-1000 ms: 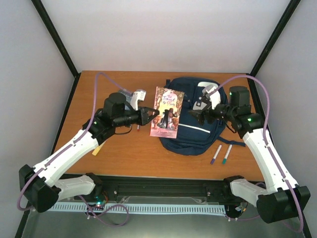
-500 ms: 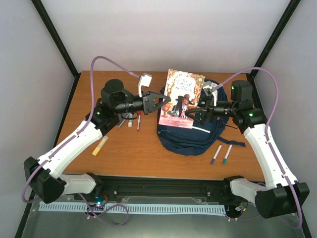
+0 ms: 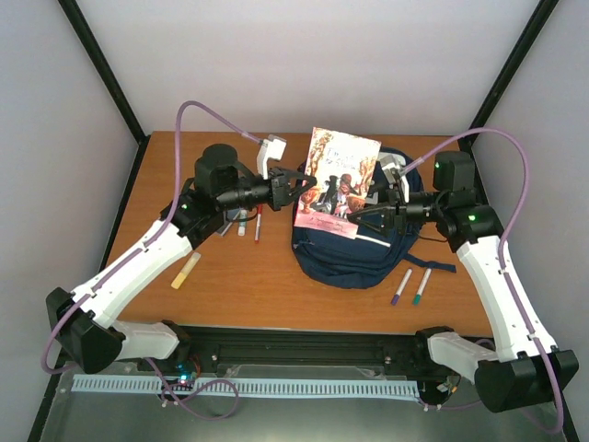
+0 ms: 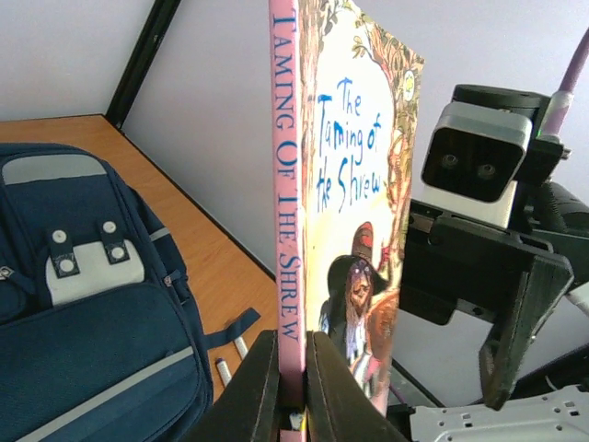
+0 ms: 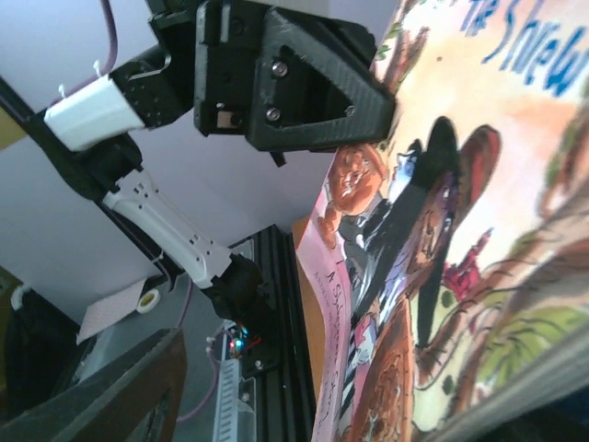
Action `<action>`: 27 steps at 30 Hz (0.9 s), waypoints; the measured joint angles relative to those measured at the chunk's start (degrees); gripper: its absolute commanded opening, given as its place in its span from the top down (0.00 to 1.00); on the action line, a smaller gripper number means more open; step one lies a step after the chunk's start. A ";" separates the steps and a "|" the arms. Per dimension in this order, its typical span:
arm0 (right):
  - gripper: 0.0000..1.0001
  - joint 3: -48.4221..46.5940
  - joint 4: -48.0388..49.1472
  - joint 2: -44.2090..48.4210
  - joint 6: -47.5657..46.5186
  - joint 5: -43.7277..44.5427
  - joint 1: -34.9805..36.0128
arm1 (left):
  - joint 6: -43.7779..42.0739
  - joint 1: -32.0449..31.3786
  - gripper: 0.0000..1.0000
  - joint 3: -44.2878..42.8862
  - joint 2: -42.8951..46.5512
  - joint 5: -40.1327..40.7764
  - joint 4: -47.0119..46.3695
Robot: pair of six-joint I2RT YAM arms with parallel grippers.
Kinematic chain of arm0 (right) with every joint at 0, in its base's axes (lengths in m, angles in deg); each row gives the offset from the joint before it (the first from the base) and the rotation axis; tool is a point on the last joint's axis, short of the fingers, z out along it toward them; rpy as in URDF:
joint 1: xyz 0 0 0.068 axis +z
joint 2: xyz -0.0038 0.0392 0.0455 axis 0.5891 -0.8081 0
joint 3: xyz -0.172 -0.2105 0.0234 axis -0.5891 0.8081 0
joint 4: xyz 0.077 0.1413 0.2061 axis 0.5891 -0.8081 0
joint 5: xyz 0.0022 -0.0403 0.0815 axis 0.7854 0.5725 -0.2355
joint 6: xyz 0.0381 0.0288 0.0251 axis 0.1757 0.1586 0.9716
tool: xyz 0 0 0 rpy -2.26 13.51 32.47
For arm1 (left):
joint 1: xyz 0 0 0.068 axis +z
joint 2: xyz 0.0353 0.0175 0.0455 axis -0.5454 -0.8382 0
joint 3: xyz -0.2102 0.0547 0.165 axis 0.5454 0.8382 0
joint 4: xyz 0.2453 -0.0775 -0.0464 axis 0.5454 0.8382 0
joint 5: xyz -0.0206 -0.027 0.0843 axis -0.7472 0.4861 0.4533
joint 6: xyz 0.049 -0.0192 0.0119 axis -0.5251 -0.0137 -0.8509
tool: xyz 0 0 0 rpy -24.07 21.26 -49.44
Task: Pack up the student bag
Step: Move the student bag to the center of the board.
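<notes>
Clamped shut on the pink spine, the left pincer [image 3: 304,187] stood the illustrated paperback book [image 3: 336,184] upright over the large navy blue fabric backpack [image 3: 354,253] lying on the wooden worktop [image 3: 248,285] — probably so the right pincer [image 3: 366,219], at the cover's lower edge, could steady it; whether that one gripped yet was unclear. A second earlier the book was already held upright, over the backpack.
</notes>
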 measured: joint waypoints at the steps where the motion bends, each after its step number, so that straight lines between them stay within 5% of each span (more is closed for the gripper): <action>1: 0.36 0.24 0.15 0.31 0.35 -0.20 0.00 | -0.42 -0.09 0.99 -0.02 0.02 0.35 0.39; 6: 0.76 1.75 2.14 0.66 3.26 0.15 0.00 | -1.29 -0.24 0.99 -0.35 0.00 0.57 1.73; 16: 0.97 2.67 5.64 -0.35 8.61 7.08 -0.09 | -1.33 -0.24 0.98 0.07 0.00 1.95 0.94; 19: 0.97 3.13 5.68 -0.35 8.66 9.20 -0.04 | -1.31 -0.24 0.77 0.57 -0.28 2.34 0.35; 21: 0.97 3.26 5.53 -0.35 8.31 11.19 -0.11 | -1.51 -0.24 0.42 0.94 -0.79 3.26 0.44; 22: 0.97 3.28 5.49 -0.35 8.00 12.37 -0.31 | -1.84 -0.24 0.33 1.09 -1.14 3.91 0.66; 27: 0.97 4.50 4.61 -0.04 4.63 19.56 -3.72 | -1.53 -0.22 0.24 1.16 -4.70 12.17 5.64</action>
